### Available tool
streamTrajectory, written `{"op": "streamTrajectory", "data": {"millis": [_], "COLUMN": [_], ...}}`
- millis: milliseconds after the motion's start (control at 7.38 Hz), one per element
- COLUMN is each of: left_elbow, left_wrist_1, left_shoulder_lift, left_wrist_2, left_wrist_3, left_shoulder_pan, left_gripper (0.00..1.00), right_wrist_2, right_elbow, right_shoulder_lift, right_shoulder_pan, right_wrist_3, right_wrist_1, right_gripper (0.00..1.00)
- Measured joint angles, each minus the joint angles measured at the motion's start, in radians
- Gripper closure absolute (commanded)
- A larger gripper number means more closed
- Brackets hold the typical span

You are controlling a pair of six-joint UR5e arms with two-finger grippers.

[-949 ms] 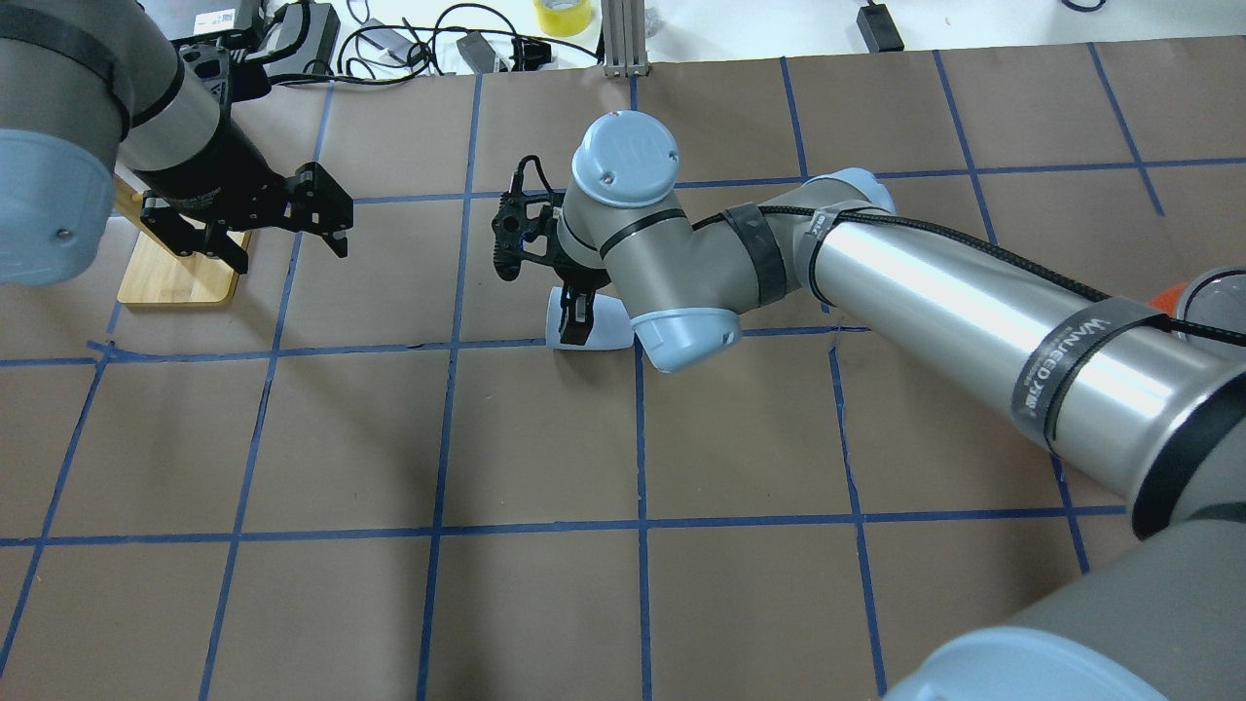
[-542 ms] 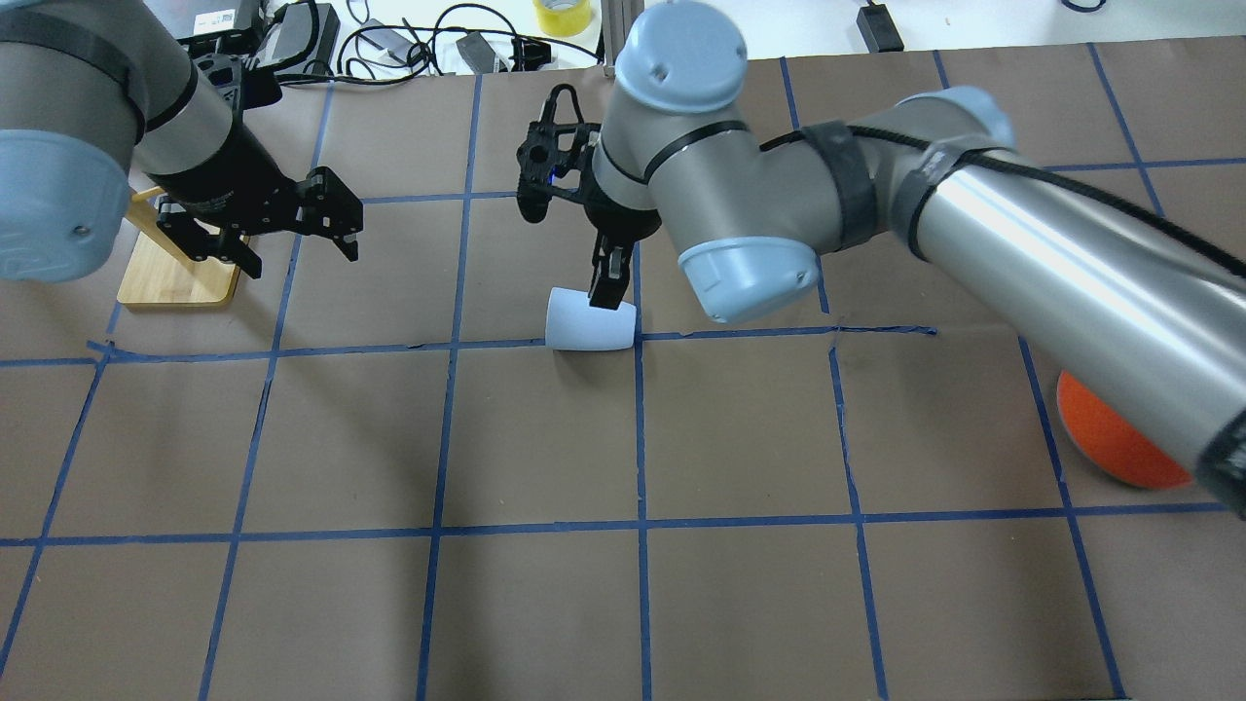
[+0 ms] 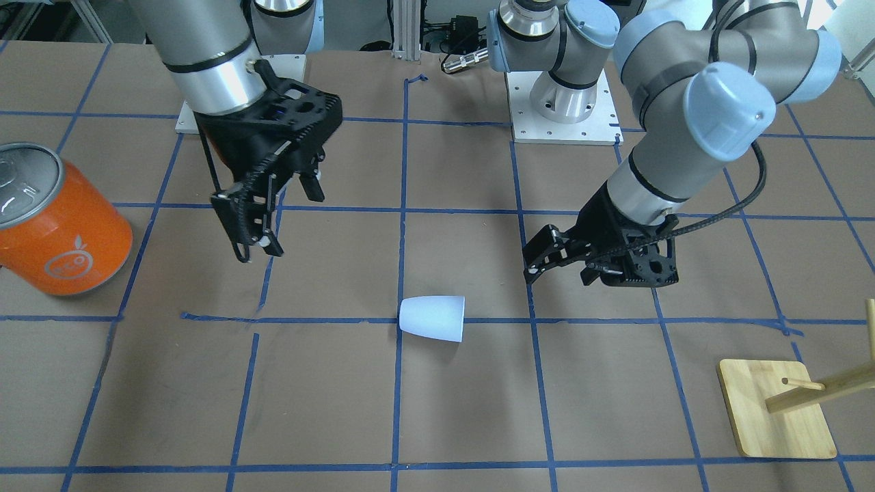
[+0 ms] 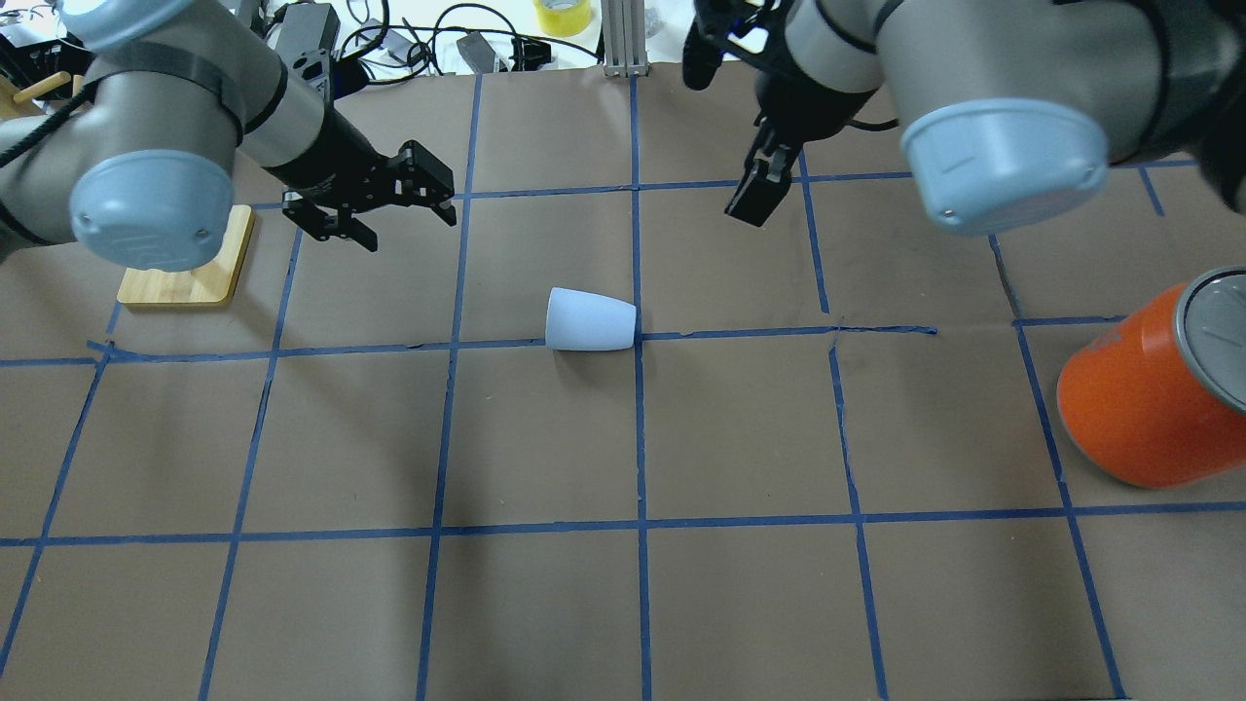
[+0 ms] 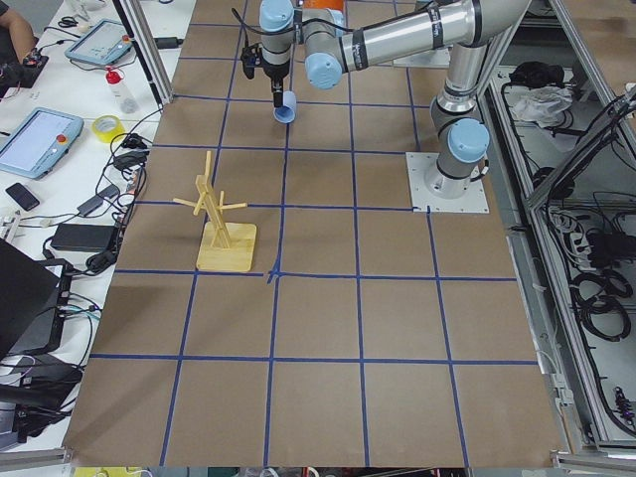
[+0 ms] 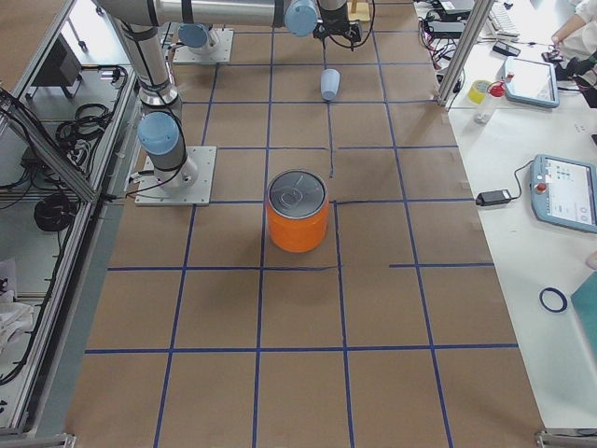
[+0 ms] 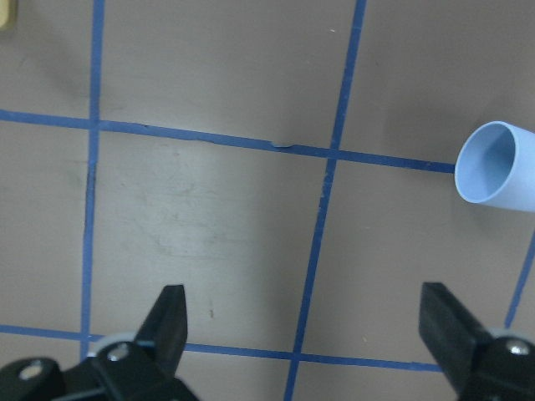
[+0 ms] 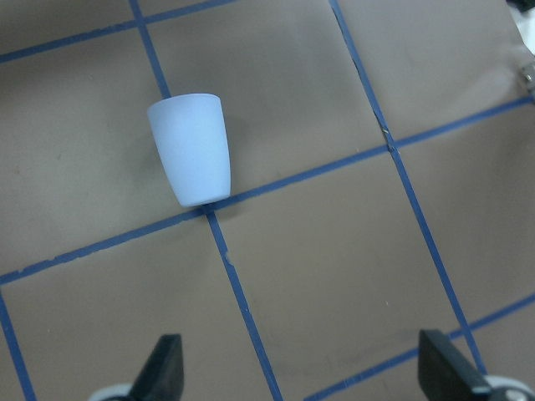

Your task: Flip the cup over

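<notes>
One cup [image 4: 591,320]: on its side on the desk [image 4: 740,438], at a tape crossing, mouth toward left gripper [image 7: 303,309]. One can [image 4: 1139,409]: upright, lid closed, robot's right side. Fingers of left gripper and right gripper [image 8: 301,347]: apart, clear of cup.

Cup [image 4: 590,319] matt plastic; can [image 4: 1129,409] glossy orange, lid [image 4: 1217,331] metal; table [image 4: 545,438] matt brown paper.

A robotics lab: a worktop [image 5: 318,328] papered brown and gridded with blue tape [image 4: 641,438], a metal base plate [image 5: 419,199] bolted onto it, teach pendants [image 6: 567,191] on the white bench [image 6: 522,149] at three o'clock in the right-side view, and tangled cables [image 4: 389,49] at twelve o'clock overhead.
</notes>
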Motion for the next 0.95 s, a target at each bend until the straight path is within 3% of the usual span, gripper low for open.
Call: {"op": "streamTrajectory", "data": {"millis": [542, 949], "left_elbow": [0.0, -0.001], "left_wrist_1": [0.144, 0.15], "left_shoulder_lift": [-0.181, -0.254], "left_wrist_2": [-0.159, -0.181], "left_wrist_3": [-0.065, -0.07], "left_shoulder_pan": [-0.079, -0.124], "left_gripper": [0.0, 0.0], "right_wrist_2": [-0.067, -0.163], "right_elbow": [0.005, 0.006], "right_shoulder_lift": [-0.061, -0.111], "right_shoulder_pan": [-0.05, -0.053], "right_wrist_3": [0.253, 0.517], "right_wrist_1": [0.03, 0.09], "right_gripper": [0.0, 0.0]}}
